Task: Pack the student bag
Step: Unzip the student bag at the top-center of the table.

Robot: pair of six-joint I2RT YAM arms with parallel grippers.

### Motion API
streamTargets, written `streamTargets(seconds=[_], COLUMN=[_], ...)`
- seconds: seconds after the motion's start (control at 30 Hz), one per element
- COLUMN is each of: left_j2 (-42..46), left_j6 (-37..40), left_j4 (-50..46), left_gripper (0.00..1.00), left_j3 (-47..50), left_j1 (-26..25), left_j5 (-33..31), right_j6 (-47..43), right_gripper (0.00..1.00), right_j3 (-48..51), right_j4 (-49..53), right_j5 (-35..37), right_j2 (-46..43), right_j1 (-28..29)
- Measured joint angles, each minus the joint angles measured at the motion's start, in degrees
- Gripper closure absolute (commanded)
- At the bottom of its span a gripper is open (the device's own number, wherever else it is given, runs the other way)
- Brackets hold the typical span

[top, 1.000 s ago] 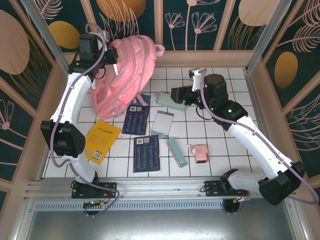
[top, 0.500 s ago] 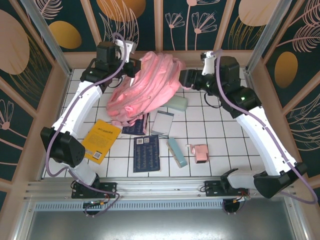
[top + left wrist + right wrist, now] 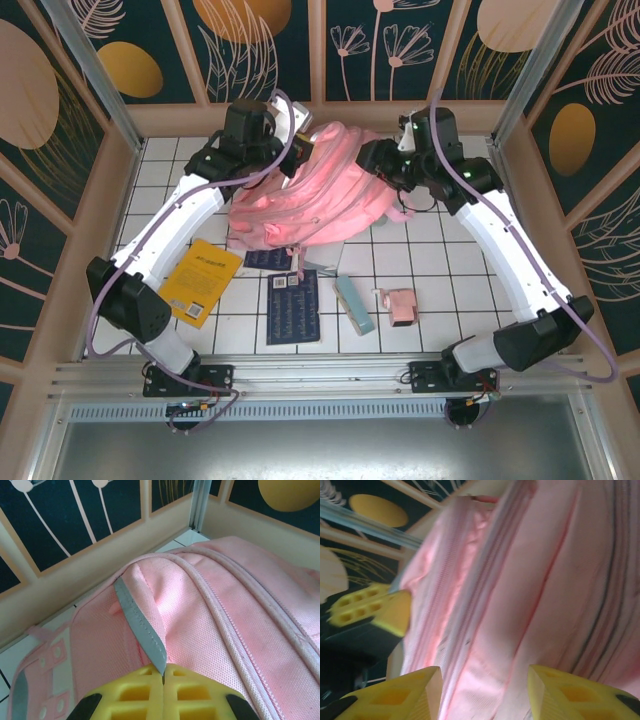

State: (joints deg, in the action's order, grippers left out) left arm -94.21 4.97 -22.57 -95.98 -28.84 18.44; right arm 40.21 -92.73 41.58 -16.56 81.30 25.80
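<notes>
The student bag (image 3: 322, 195), a big soft pink backpack, hangs slumped at the back middle of the tiled table. My left gripper (image 3: 300, 148) is at its top left, shut (image 3: 163, 669) on a grey trim strip (image 3: 140, 626) of the bag's top. My right gripper (image 3: 374, 160) is at the bag's upper right. Its yellow jaws (image 3: 485, 680) stand open with a fold of pink fabric and a zipper line (image 3: 470, 605) between them. The left gripper's yellow fingers (image 3: 375, 607) show beyond the bag in the right wrist view.
A yellow book (image 3: 200, 280) lies at the front left. Dark blue notebooks (image 3: 293, 305) lie in front of the bag, one half under it (image 3: 266, 259). A teal case (image 3: 354, 304) and a small pink item (image 3: 401, 306) sit to the right. The back wall is close behind the bag.
My left arm moved rightward toward the middle. The bag was carried rightward and now covers the items that lay beside it. My right gripper reached the bag and its jaws narrowed.
</notes>
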Motion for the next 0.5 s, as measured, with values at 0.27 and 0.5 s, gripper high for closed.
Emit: streamTargets(seconds=[0.27,0.5], left_j2=[1.2,1.1], left_j6=[0.2,0.2], left_j4=[0.4,0.4], left_gripper=[1.0,1.0], left_j3=[3.7,3.7], left_j1=[-1.9,-2.7], left_j5=[-0.6,-0.8], right_j6=[2.2,5.4], right_gripper=[0.46,0.43], right_j3=[0.0,4.5], right_j4=[6.7,8.3], right_j5=[2.7,2.9], right_j2=[-1.0,-3.5], right_j1=[0.2,2.5])
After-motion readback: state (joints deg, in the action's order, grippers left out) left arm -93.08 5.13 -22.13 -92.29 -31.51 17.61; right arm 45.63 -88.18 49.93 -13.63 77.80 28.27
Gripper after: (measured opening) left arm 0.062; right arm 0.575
